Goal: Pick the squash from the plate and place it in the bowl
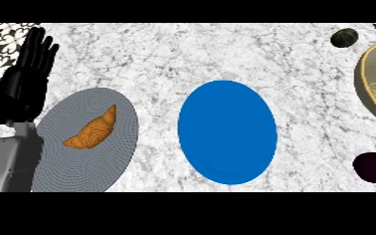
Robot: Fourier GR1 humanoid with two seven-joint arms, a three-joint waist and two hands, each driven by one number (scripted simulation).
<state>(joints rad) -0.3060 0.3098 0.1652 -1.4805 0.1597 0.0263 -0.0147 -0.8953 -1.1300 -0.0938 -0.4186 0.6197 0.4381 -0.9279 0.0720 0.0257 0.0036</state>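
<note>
— Marble counter (191, 55), head view: what do we record?
— We find the orange squash (93, 131) lying on the grey plate (110, 169) at left, apart from the blue bowl (228, 132) at centre.
— Hands?
— We note the left hand (26, 79) resting open, fingers up, beside the plate, holding nothing.

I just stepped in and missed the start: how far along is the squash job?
Nothing looks done yet. The squash lies on the grey plate, and the blue bowl holds nothing. The left hand rests open at the left edge, holding nothing. Picking up and placing both remain.
</note>
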